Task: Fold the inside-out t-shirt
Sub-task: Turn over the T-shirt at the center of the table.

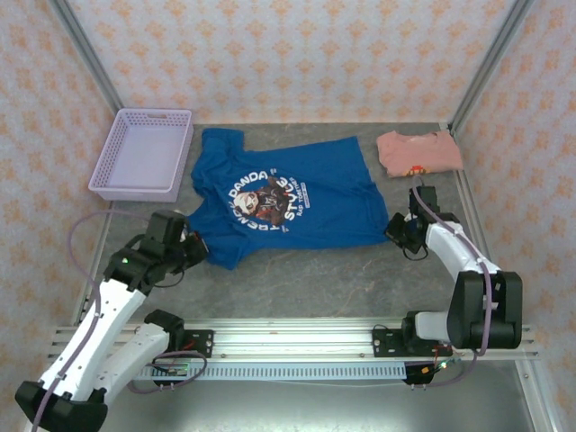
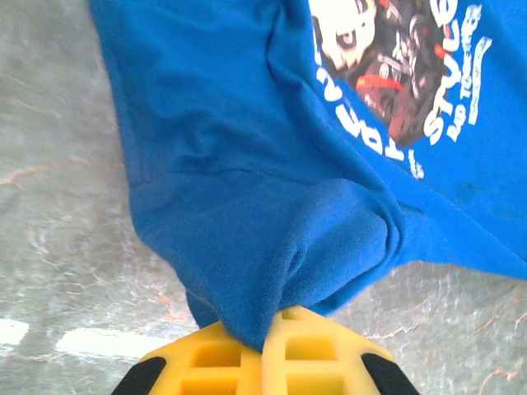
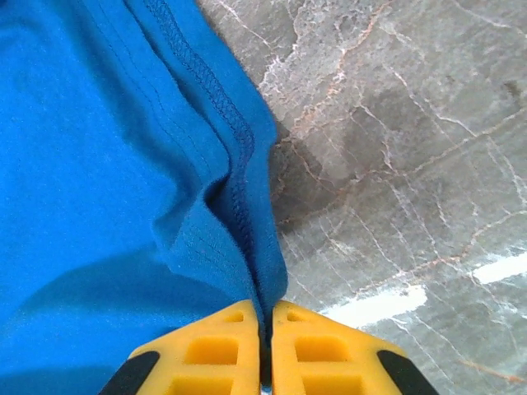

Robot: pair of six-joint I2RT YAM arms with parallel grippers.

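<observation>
Fabric of the inside-out t-shirt [image 1: 297, 193], spread flat at centre, is clamped by the left gripper [image 2: 268, 329] at eight o'clock and the right gripper [image 3: 265, 317] at four o'clock, so both edges are best lifted evenly and kept taut.

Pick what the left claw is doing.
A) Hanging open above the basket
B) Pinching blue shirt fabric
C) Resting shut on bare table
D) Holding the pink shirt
B: in the left wrist view the left claw is shut on a bunched fold of the blue shirt, which runs straight into it.
</observation>
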